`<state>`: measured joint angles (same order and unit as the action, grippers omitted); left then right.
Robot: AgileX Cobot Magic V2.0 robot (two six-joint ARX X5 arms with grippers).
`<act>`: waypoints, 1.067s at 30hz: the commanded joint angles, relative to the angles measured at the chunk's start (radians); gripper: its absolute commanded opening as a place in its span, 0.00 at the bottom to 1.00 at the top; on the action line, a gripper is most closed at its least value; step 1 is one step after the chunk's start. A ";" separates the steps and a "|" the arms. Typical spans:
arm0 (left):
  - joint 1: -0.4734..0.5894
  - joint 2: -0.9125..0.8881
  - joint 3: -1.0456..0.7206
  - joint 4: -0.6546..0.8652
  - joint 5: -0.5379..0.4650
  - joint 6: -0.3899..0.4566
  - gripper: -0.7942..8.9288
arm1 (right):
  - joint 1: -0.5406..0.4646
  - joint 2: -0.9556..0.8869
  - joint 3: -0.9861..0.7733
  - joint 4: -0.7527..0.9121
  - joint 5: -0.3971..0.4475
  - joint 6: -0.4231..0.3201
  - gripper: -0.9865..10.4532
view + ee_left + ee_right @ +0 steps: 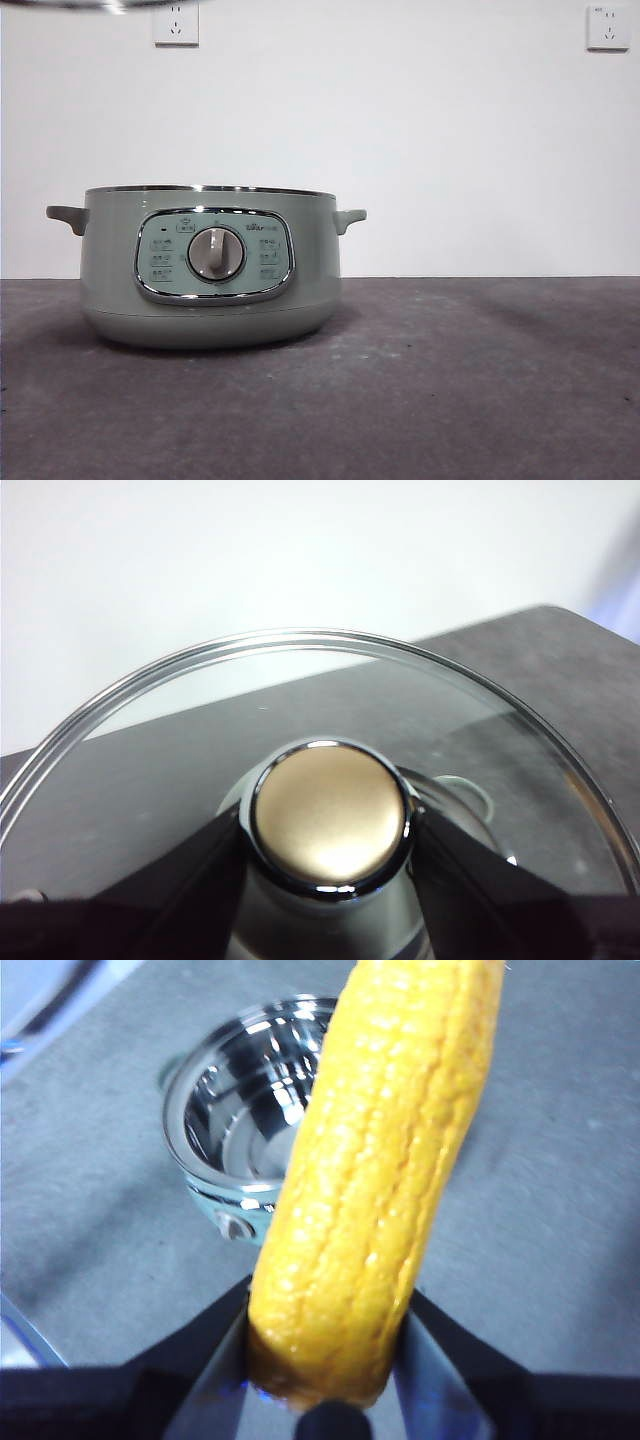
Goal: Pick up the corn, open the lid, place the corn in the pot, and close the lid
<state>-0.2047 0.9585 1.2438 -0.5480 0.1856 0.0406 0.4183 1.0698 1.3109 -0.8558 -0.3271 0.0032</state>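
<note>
The sage-green pot [210, 265] stands open on the table at the left, dial facing me. Its shiny steel inside shows in the right wrist view [250, 1130], far below. My left gripper [330, 830] is shut on the knob [330, 825] of the glass lid [200, 680] and holds it high in the air; the lid's steel rim [100, 4] just shows at the top left of the front view. My right gripper [325, 1360] is shut on the yellow corn [380, 1170] and holds it high above the table, near the pot.
Two wall sockets [176, 24] [608, 27] sit on the white wall behind. The grey table [480, 380] stretches to the right of the pot.
</note>
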 commanded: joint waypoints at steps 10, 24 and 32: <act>0.058 -0.305 0.021 -0.239 -0.027 -0.037 0.07 | 0.093 0.278 0.087 0.204 -0.085 0.032 0.08; 0.058 -0.492 0.021 -0.431 -0.033 -0.064 0.07 | 0.219 0.871 0.619 0.145 -0.084 0.050 0.08; 0.058 -0.499 0.021 -0.469 -0.029 -0.063 0.07 | 0.225 1.105 0.781 0.107 -0.073 0.055 0.08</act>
<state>-0.1505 0.4694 1.2457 -1.0645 0.1501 -0.0124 0.6403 2.1490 2.0834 -0.7479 -0.4000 0.0486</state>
